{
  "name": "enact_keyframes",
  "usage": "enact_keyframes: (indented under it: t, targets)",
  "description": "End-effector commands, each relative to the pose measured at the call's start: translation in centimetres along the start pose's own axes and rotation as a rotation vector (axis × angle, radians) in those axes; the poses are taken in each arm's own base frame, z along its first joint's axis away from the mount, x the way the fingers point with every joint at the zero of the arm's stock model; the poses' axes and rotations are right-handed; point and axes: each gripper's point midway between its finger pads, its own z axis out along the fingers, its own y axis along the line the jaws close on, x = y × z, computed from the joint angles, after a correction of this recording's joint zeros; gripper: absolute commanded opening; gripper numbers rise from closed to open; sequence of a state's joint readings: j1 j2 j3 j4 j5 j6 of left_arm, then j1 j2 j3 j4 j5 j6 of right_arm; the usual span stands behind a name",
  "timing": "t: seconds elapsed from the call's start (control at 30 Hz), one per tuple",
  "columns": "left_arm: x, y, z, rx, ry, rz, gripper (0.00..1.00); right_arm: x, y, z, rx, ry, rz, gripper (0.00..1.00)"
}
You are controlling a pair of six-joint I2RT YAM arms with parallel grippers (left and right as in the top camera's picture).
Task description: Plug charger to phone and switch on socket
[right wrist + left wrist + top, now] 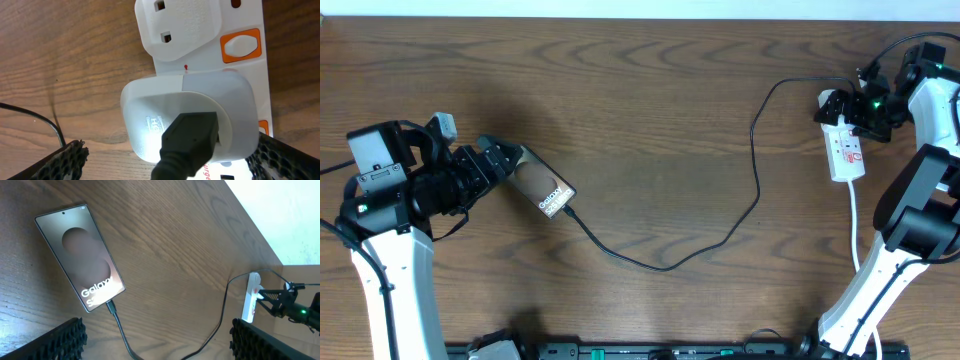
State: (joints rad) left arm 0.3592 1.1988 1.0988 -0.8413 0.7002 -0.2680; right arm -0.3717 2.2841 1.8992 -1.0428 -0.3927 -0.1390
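Note:
The phone point(546, 190) lies flat at the left, a dark slab with a brownish oval and white "Galaxy" lettering point(80, 255). The black charger cable point(665, 266) has its connector tip point(111, 307) seated in the phone's lower edge. From there it loops across the table to a white adapter point(200, 105) in the socket point(846, 150). My left gripper point(508, 160) is open just behind the phone, its pads point(57, 342) empty. My right gripper point(847, 112) hovers open over the socket, and its fingers point(62, 162) straddle the adapter without gripping. An orange switch point(241, 45) sits beside it.
A second white plug point(180, 25) occupies the neighbouring outlet of the strip. The strip's white cord point(856, 225) runs toward the front past the right arm's base. The table's far edge point(255, 227) meets a pale wall.

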Motion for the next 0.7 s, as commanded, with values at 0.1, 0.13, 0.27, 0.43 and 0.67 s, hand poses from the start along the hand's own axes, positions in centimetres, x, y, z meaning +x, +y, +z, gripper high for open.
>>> enact_keyframes:
  t: [0.1,0.13,0.27,0.43,0.67]
  targets:
    - [0.1,0.29,0.0,-0.009,0.001,-0.001,0.91,-0.61,0.68,-0.07,-0.053,-0.018,0.004,0.99]
    - [0.11,0.29,0.0,-0.009,0.001,-0.001,0.91,-0.63,0.74,-0.07,-0.057,-0.019,0.004,0.99]
    - [0.18,0.33,-0.01,-0.01,0.004,0.004,0.92,-0.63,0.81,-0.08,-0.061,-0.019,0.004,0.99]
    - [0.23,0.34,-0.01,-0.011,0.005,0.002,0.91,-0.62,0.95,-0.06,-0.066,-0.019,0.011,0.99]
    - [0.23,0.34,-0.01,-0.011,0.005,0.002,0.91,-0.47,1.18,-0.01,-0.073,-0.011,0.021,0.99]
